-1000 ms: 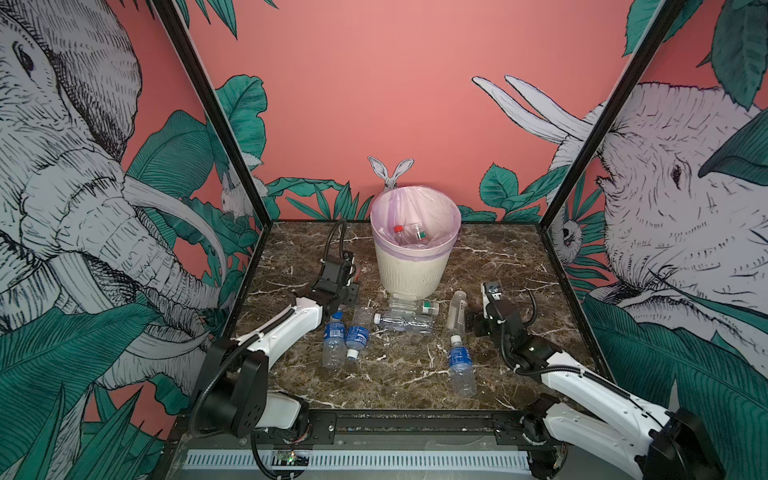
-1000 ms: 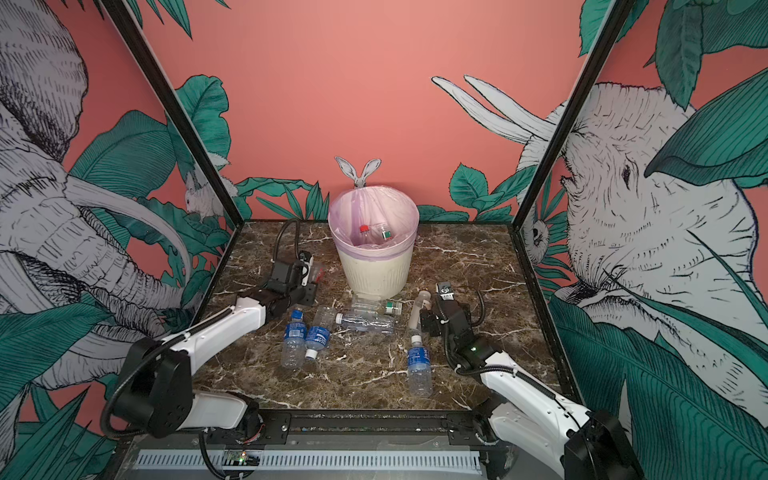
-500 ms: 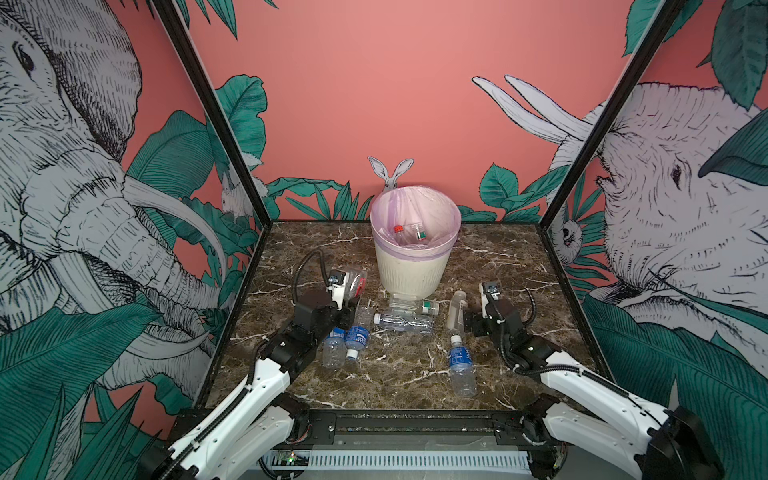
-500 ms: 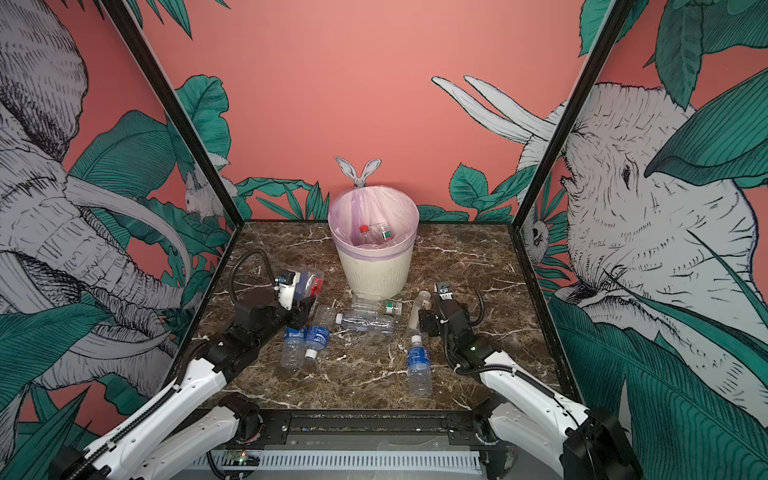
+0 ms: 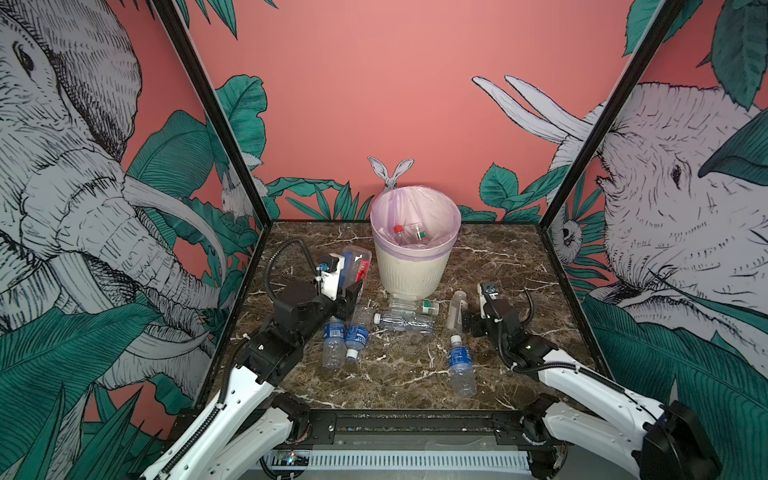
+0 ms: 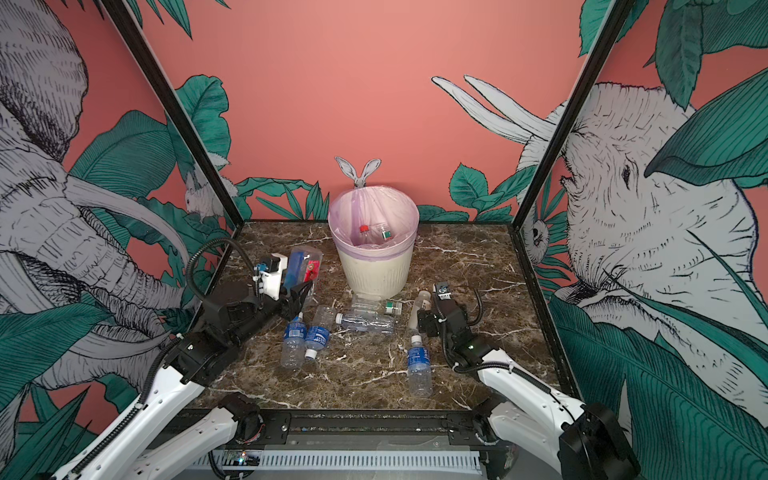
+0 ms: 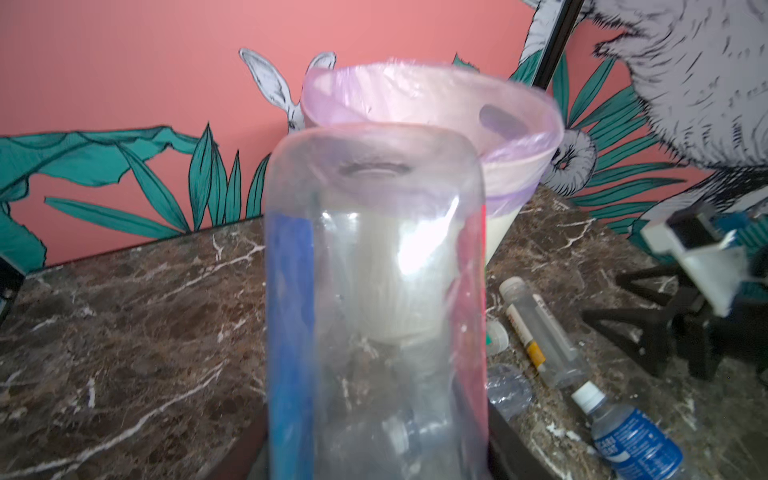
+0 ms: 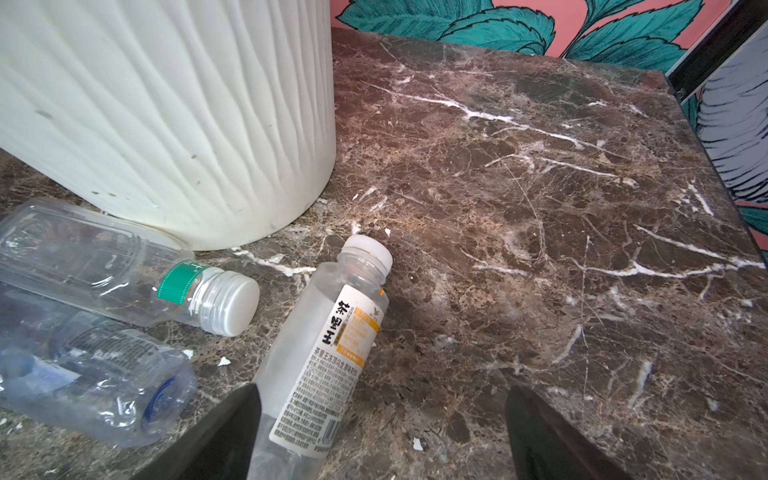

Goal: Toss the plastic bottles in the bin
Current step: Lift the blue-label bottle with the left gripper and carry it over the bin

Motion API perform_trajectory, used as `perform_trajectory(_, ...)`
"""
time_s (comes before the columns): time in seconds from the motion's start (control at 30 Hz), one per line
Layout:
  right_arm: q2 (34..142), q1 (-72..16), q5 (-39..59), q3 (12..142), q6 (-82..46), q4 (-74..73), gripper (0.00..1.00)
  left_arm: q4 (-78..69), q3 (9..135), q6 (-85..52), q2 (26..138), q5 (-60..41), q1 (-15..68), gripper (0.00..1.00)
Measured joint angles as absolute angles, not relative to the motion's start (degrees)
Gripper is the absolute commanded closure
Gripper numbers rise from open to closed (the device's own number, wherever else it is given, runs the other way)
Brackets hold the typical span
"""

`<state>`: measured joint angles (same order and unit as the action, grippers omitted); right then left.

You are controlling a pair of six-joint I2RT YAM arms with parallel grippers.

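Left gripper (image 5: 351,287) | clamps 1 bottle (image 5: 357,264) | long axis toward bin (image 5: 411,276), base foremost

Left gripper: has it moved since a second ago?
Yes. The left gripper, shut on a bottle, has risen from the table and drawn back towards the robot, not yet over the bin's rim.

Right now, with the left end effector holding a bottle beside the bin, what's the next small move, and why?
Probably raise the left end effector and swing it toward the bin. It is shut on the blue-and-red-labelled bottle, lifted but beside the lilac rim, not over the opening, so letting go here would likely miss.
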<state>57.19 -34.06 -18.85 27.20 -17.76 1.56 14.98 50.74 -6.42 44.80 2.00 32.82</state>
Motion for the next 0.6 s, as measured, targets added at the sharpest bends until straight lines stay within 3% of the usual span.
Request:
perform_trajectory(0.27,58.92,-33.87,-18.72,27.59,-18.02,1.61,0.06,15.14,85.71,-5.98,70.98,0.86,33.32,0.41)
perform_trajectory(0.3,59.13,-33.78,-18.65,27.62,-18.06,1.58,0.06,15.27,90.3,-5.93,74.85,0.19,33.32,0.38)
perform_trajectory(0.4,59.29,-33.56,-18.61,27.7,-18.09,1.76,0.06,16.56,105.73,-5.65,87.81,-1.96,33.34,0.13)
perform_trajectory(0.53,58.81,-33.21,-18.41,27.7,-18.13,2.0,0.05,19.55,120.66,-5.58,101.97,-3.62,32.93,0.01)
perform_trajectory(0.6,58.04,-33.06,-18.37,27.7,-18.26,2.02,0.05,20.99,121.82,-5.78,104.95,-3.84,32.6,0.0)
